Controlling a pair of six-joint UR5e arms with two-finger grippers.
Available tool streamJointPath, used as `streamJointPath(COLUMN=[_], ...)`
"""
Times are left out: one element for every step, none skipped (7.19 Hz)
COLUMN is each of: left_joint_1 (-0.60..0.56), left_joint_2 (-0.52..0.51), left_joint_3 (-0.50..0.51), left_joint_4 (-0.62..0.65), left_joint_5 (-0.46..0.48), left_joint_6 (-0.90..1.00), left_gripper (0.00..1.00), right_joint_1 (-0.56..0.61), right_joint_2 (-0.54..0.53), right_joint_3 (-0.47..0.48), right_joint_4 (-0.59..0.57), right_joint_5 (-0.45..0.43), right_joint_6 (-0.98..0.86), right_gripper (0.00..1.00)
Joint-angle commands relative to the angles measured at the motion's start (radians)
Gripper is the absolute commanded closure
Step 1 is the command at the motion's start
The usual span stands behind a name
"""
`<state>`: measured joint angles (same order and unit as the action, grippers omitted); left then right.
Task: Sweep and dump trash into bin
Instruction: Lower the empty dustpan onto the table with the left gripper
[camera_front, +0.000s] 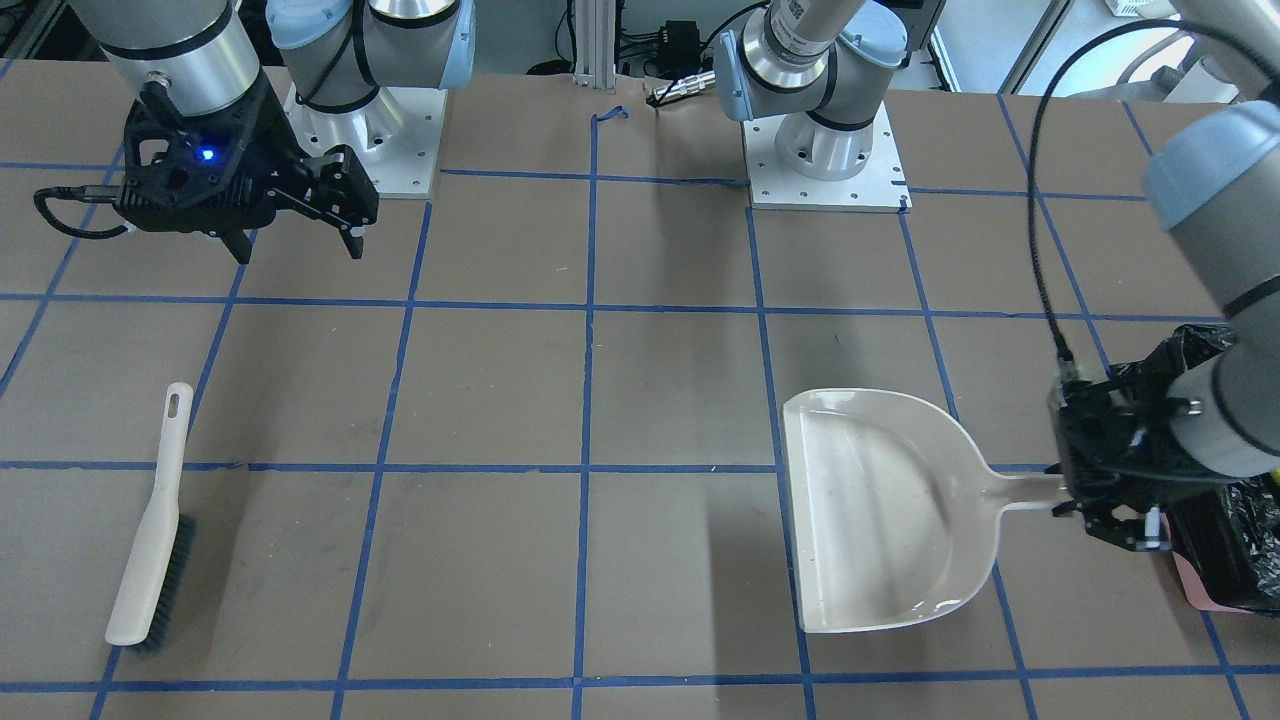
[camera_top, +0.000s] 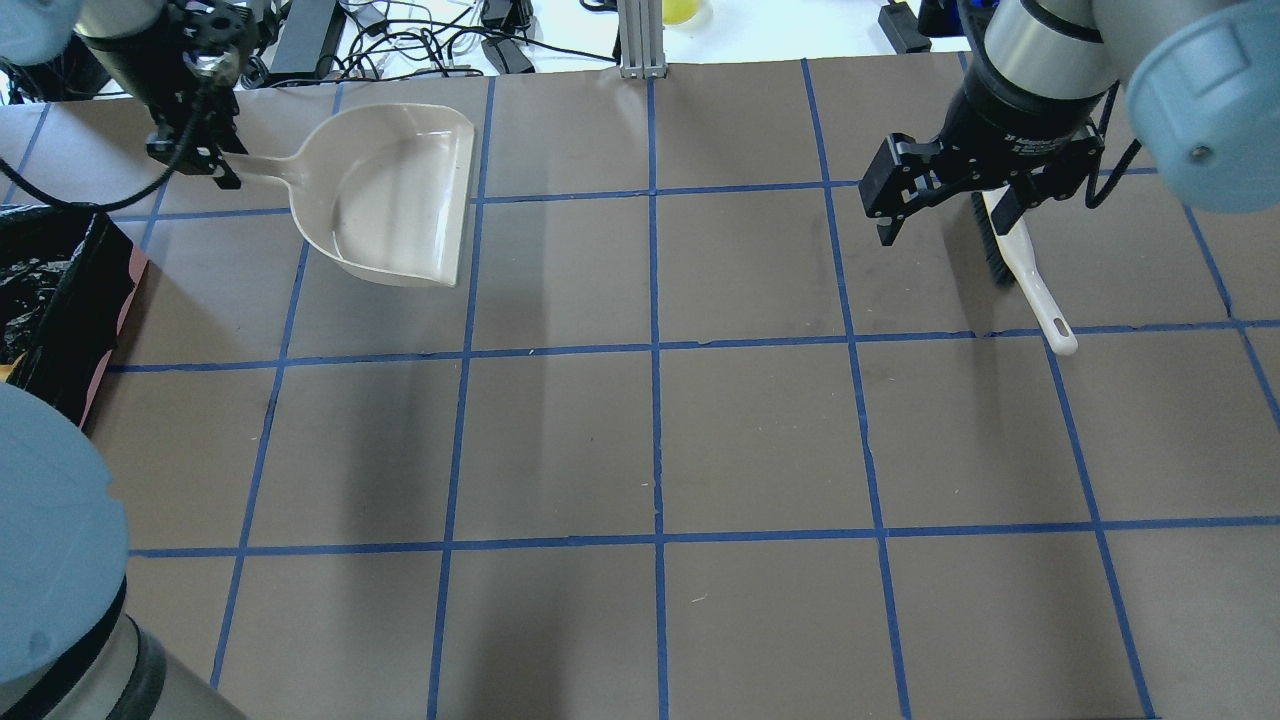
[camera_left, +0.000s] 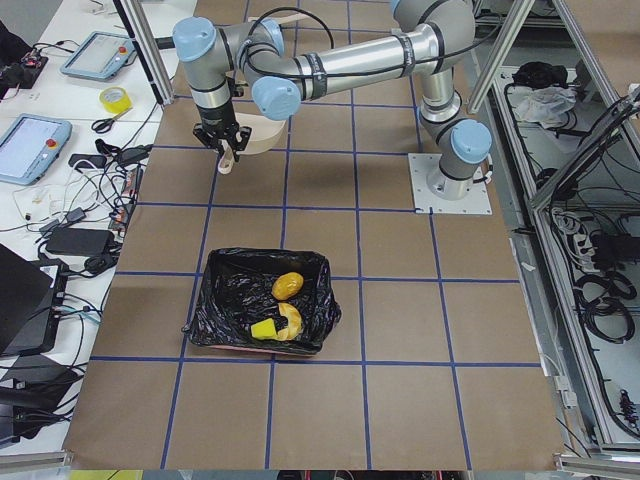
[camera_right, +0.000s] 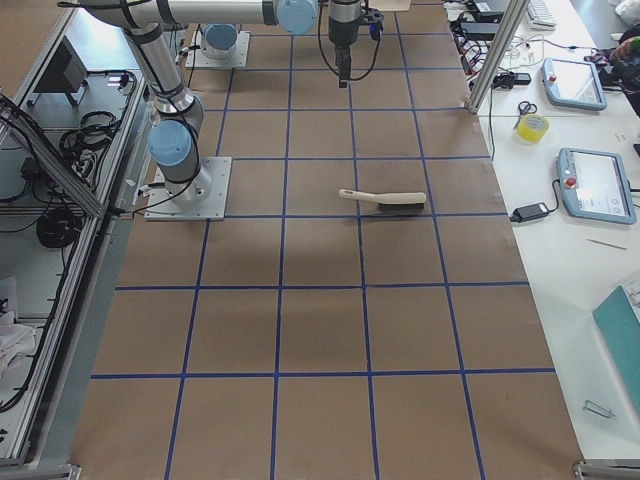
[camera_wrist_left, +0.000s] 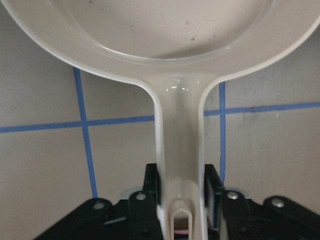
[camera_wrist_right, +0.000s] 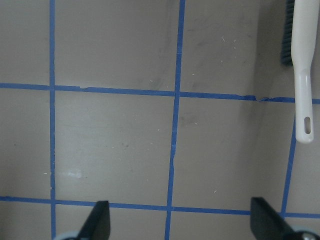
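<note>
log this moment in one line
left gripper: shut on dustpan | dustpan: empty | right gripper: open | brush: lying free | trash: in bin

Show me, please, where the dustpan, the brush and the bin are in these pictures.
dustpan (camera_front: 880, 510): exterior front-facing view, on the inner floor of the pan.
brush (camera_front: 152, 530): exterior front-facing view, on the pale handle above the bristles.
bin (camera_left: 228, 300): exterior left view, on the black bag lining, beside the trash.

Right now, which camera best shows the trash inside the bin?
Exterior left: it looks down into the open bin, where the amber lump, pale crescent and yellow wedge lie together. Front-facing and overhead catch only the bin's edge at the frame border. Exterior right and both wrist views miss it.
</note>
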<state>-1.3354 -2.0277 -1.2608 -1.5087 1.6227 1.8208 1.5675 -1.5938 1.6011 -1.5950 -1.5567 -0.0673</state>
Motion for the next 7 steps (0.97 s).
streamJointPath(left_joint_1=[-0.025,-0.024,-0.025,-0.027,-0.027,-0.03,-0.031], left_joint_2=[-0.019,-0.028,-0.042,-0.048,-0.06,-0.072,-0.077], left_joint_3=[-0.156,-0.167,-0.164,-0.154,-0.16,-0.158,-0.158], left_joint_4=[0.173,0.189,0.191,0.203,0.211,0.22,0.222], left_joint_5=[-0.017,-0.015,-0.018,-0.008,-0.01,-0.015,-0.015], left_joint_6=[-0.031,-0.04,-0.07,-0.069,-0.069,-0.075,-0.072], left_gripper=[1.0,1.0,1.0,1.0,1.0,1.0,1.0], right_joint_1=[-0.001,-0.001,-0.001,-0.004,-0.004,-0.004,-0.004], right_joint_2=[0.0,0.0,0.0,0.0,0.0,0.0,-0.002], right_joint_3=[0.008,0.011,0.013,0.013,0.013,0.014,0.014], right_joint_4=[-0.002,-0.005,-0.003,-0.006,-0.003,-0.002,0.001], right_joint_5=[-0.026,-0.026,-0.026,-0.04,-0.042,-0.042,-0.043], right_joint_6=[-0.002,0.0,0.001,0.001,0.003,0.006,0.006], right_gripper=[0.0,0.0,0.0,0.0,0.0,0.0,0.0])
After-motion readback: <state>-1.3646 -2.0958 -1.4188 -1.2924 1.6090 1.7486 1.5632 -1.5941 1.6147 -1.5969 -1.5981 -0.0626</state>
